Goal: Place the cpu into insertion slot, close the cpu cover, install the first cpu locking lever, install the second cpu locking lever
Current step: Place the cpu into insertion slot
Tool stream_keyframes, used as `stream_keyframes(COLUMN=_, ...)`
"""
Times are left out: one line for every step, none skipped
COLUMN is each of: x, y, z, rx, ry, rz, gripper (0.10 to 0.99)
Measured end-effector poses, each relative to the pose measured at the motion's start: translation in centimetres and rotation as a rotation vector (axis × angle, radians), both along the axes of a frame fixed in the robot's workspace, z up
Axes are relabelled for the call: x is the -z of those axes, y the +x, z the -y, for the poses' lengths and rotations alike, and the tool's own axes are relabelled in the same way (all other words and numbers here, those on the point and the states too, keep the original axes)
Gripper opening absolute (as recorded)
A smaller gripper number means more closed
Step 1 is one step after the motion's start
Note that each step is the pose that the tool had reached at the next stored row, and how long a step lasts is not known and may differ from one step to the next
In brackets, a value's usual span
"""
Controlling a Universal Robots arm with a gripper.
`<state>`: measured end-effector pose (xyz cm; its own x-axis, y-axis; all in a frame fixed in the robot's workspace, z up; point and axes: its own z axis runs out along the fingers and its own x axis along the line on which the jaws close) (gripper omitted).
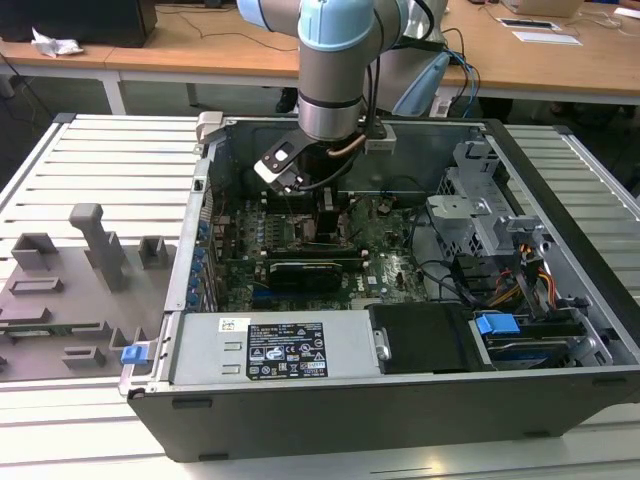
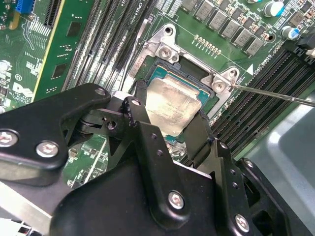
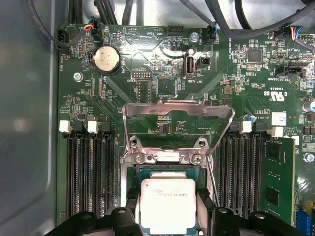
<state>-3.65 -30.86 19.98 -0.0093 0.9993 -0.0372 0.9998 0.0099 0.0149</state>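
**A:** Where is the cpu (image 3: pixel 168 206)?

**B:** Between the fingers of the claw (image 2: pixel 166 117). The claw pinches it by two opposite edges, silver top up, right over the insertion slot (image 2: pixel 193 70) beneath the fingertips. I can't tell whether it is fully seated.

**A:** And the cpu cover?

**B:** The first wrist view gives that. The cpu cover (image 3: pixel 177 106) stands raised on its hinge just beyond the fingertips, and the green board shows through its window. The second wrist view adds a locking lever (image 2: pixel 275 94), a thin rod jutting out past the slot's corner, off to one side of the claw.

**A:** What about the exterior view?

**B:** It gives the setting. The arm reaches into the open computer case (image 1: pixel 400 400), with the claw low over the motherboard (image 1: pixel 390 265).
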Motion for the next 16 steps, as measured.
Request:
stream_keyframes(x=0.02, y=0.00, z=0.00, rx=0.000, ry=0.000, rz=-0.0001, gripper=0.541)
stream_keyframes(x=0.02, y=0.00, z=0.00, rx=0.000, ry=0.000, rz=-0.0001, gripper=0.541)
stream_keyframes(x=0.02, y=0.00, z=0.00, rx=0.000, ry=0.000, rz=0.0000, gripper=0.549)
stream_keyframes(x=0.02, y=0.00, z=0.00, rx=0.000, ry=0.000, rz=-0.0001, gripper=0.616)
stream_keyframes(x=0.02, y=0.00, z=0.00, rx=0.000, ry=0.000, rz=0.0000, gripper=0.616)
stream_keyframes(x=0.00, y=0.00, z=0.00, rx=0.000, ry=0.000, rz=0.0000, gripper=0.616)
stream_keyframes(x=-0.19, y=0.00, z=0.00, rx=0.000, ry=0.000, rz=0.0000, gripper=0.616)
stream_keyframes(x=-0.54, y=0.00, z=-0.01, rx=0.000, ry=-0.001, rz=0.0000, gripper=0.616)
stream_keyframes(x=-0.75, y=0.00, z=-0.02, rx=0.000, ry=-0.001, rz=-0.0001, gripper=0.616)
stream_keyframes(x=-0.89, y=0.00, z=-0.03, rx=0.000, ry=-0.001, rz=-0.0003, gripper=0.600)
stream_keyframes(x=-1.05, y=0.00, z=-0.03, rx=0.000, ry=-0.002, rz=-0.0006, gripper=0.533)
stream_keyframes(x=-1.21, y=0.00, z=-0.03, rx=0.000, ry=-0.002, rz=-0.0008, gripper=0.349)
stream_keyframes(x=-1.33, y=0.00, z=-0.03, rx=0.000, ry=-0.002, rz=-0.0008, gripper=0.290)
stream_keyframes(x=-1.41, y=0.00, z=-0.03, rx=0.000, ry=-0.002, rz=-0.0008, gripper=0.227)
stream_keyframes(x=-1.45, y=0.00, z=-0.03, rx=0.000, ry=-0.003, rz=-0.0008, gripper=0.169)
stream_keyframes(x=-1.51, y=0.00, z=-0.03, rx=0.000, ry=-0.003, rz=-0.0007, gripper=0.110)
